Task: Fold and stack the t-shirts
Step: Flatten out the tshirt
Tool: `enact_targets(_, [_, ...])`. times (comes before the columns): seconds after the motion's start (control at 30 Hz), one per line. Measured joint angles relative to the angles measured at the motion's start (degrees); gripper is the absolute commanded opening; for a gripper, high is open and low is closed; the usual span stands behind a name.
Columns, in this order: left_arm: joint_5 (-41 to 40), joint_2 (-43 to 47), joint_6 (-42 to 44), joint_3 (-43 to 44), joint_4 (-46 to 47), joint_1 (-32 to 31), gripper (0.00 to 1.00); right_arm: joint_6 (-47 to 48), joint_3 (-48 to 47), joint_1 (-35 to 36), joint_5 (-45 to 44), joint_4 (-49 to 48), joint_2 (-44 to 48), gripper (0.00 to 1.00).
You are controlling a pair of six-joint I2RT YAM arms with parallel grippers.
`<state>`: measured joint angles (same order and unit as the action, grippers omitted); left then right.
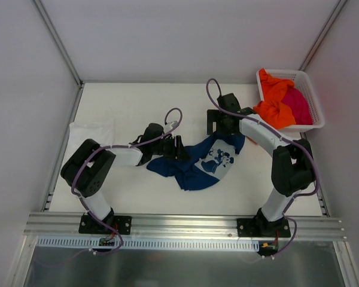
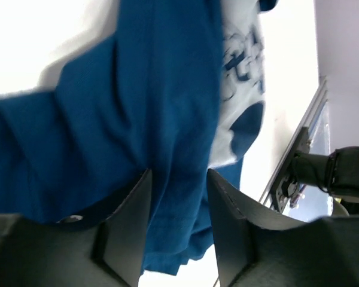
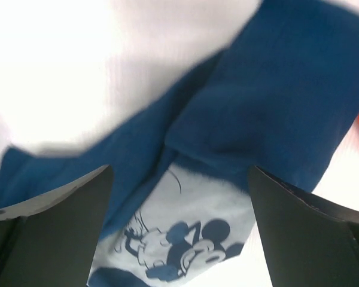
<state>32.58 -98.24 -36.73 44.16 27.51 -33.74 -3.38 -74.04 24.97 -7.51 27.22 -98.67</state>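
Observation:
The navy blue t-shirt [image 1: 194,167] lies crumpled at the table's middle, its pale chest print [image 1: 219,160] facing up. My left gripper [image 1: 180,149] is over the shirt's middle. In the left wrist view a thick fold of the navy shirt [image 2: 167,119] sits between its fingers, and the left gripper [image 2: 178,179] is closing on it. My right gripper [image 1: 226,135] is wide open above the shirt's far right part. In the right wrist view the right gripper [image 3: 179,173] frames the print [image 3: 185,239] without touching it. The white t-shirt [image 1: 93,131] lies flat at the left.
The white lattice basket [image 1: 314,101] stands at the back right corner and holds the orange t-shirt [image 1: 274,101] and the magenta t-shirt [image 1: 299,104]. White walls close in the table on three sides. A metal rail [image 1: 179,224] runs along the near edge.

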Motion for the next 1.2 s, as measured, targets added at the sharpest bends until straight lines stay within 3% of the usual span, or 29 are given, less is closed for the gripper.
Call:
enact_targets(0.27, [-5.9,8.4,-1.4,-9.4,-2.6,-3.0,0.24,1.0,-6.8,0.2,-1.3,0.3,-2.9,0.99])
enact_targets(0.53, [-12.8,16.1,-4.6,-13.7,-7.3,-9.5,0.24,1.3,-8.2,0.3,-1.1,1.0,-6.7,0.99])
enact_targets(0.63, [-15.5,18.9,-4.9,-13.7,-10.1,-11.4,0.25,1.2,-7.4,0.7,-1.1,1.4,-7.0,0.94])
enact_targets(0.67, [-16.5,19.9,-5.1,-13.7,-11.0,-11.9,0.26,1.2,-6.9,1.0,-1.0,1.4,-6.9,0.83])
enact_targets(0.73, [-17.9,21.9,-5.2,-13.6,-12.4,-12.6,0.27,1.2,-5.9,1.5,-1.0,1.5,-6.9,0.69])
enact_targets(0.8, [-19.5,23.0,-4.9,-12.7,-14.6,-12.9,0.28,1.0,-4.7,2.1,-0.9,1.7,-6.7,0.50])
enact_targets(0.83, [-20.4,23.1,-4.6,-11.9,-15.7,-12.8,0.28,0.8,-4.3,2.4,-0.9,2.0,-6.7,0.35])
enact_targets(0.97, [-24.1,23.1,-3.0,-7.5,-19.9,-12.8,0.30,0.6,-3.9,3.8,-1.5,3.5,-5.9,0.00])
enact_targets(1.2, [-25.8,20.7,-1.2,-2.9,-21.3,-12.8,0.30,0.8,-3.5,5.4,-4.9,6.4,1.0,0.00])
